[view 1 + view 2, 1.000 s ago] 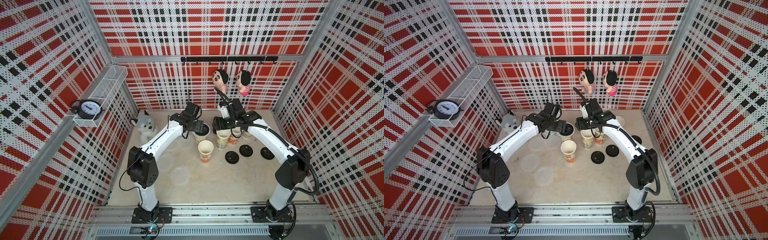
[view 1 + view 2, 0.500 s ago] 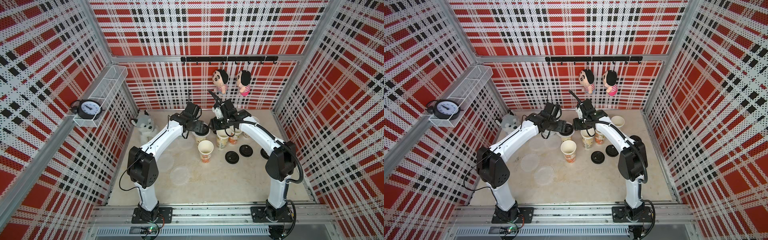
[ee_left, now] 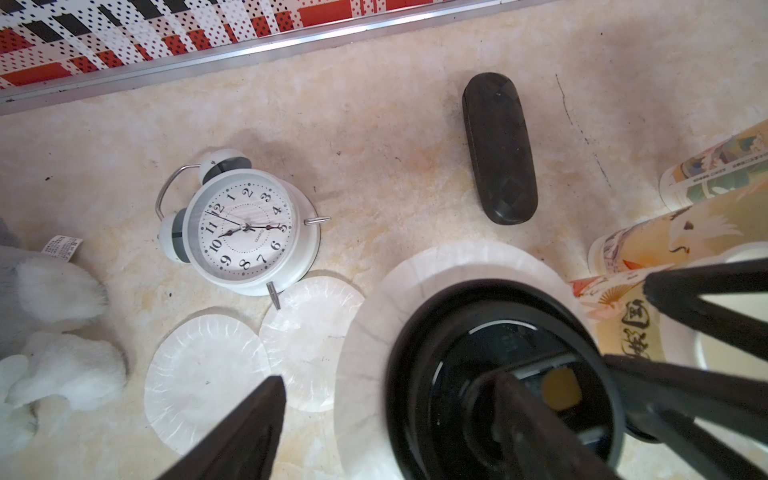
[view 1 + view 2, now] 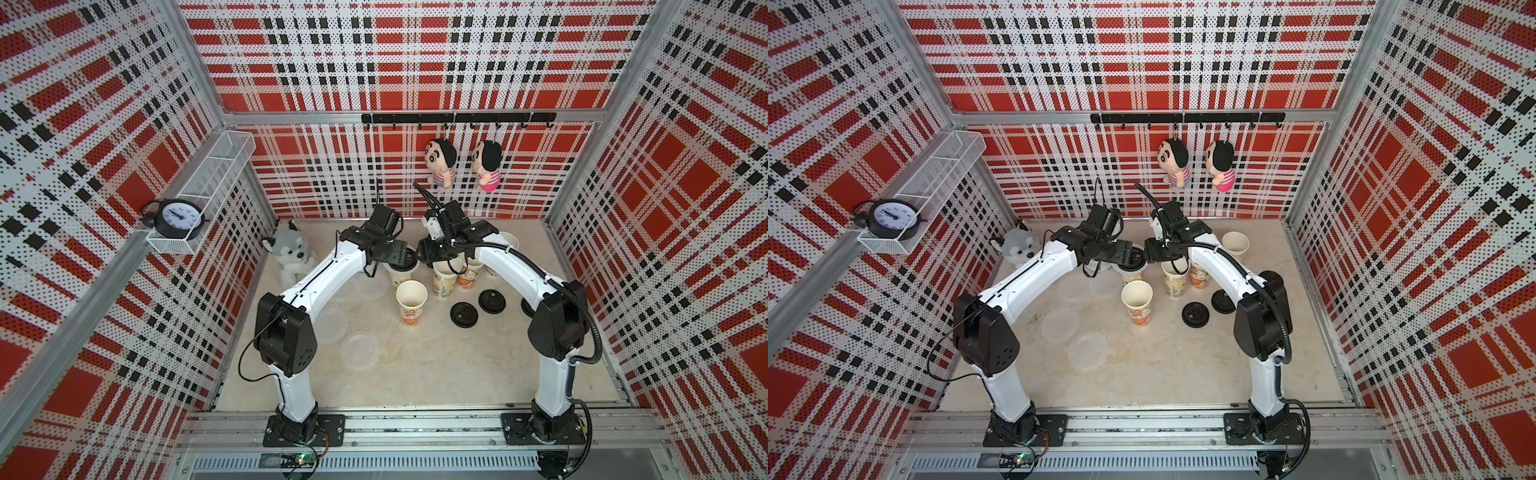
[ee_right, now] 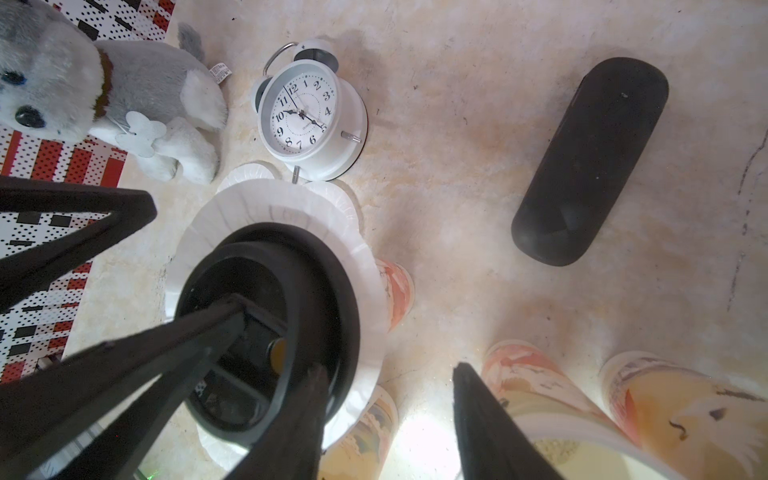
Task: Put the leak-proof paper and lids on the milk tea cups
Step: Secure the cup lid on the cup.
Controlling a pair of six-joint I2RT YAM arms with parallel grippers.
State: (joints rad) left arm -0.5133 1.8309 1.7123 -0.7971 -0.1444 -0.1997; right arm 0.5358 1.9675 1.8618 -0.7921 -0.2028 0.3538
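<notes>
On your tabletop (image 4: 457,374), the leftmost cup (image 4: 400,279) carries flat paper (image 3: 457,262) under a lid (image 3: 490,303); left gripper (image 3: 386,380), right gripper (image 5: 387,368) spread.

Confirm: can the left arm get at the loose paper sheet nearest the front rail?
Likely yes: that leak-proof paper lies flat, uncovered, on that arm's side. The left end effector is open over the lidded cup, and no cup stands between.

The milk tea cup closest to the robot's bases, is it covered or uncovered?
Uncovered. The front cup stands upright, its mouth bare, with nothing over it.
</notes>
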